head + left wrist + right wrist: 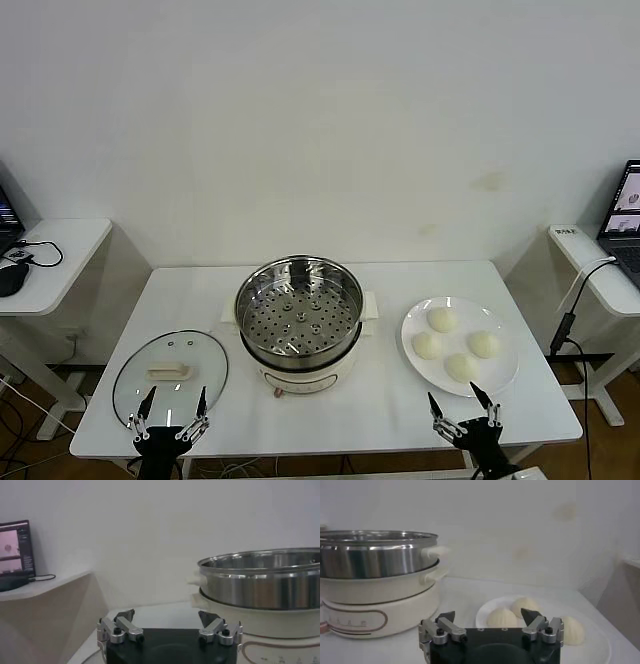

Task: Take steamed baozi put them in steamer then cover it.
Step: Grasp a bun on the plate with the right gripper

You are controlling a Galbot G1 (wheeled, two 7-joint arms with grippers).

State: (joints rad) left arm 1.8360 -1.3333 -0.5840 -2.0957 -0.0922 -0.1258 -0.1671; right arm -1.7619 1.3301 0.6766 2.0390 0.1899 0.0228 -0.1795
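Several off-white steamed baozi (pixel 441 319) lie on a flat white plate (pixel 505 378) at the table's right; three of them show in the right wrist view (pixel 502 617). The steel steamer (pixel 298 310) with its perforated tray stands open at the table's middle on a white base; it also shows in the left wrist view (pixel 265 580) and the right wrist view (pixel 375 555). The glass cover (pixel 170 375) with a cream handle lies flat at the front left. My left gripper (pixel 172 404) is open, well above the cover's near edge. My right gripper (pixel 459 401) is open, just before the plate.
The white table (pixel 380 410) ends just behind both grippers at its front edge. Side tables stand at the far left (pixel 60 250) and far right (pixel 600 270), with a laptop (pixel 625 215) on the right one and cables hanging down.
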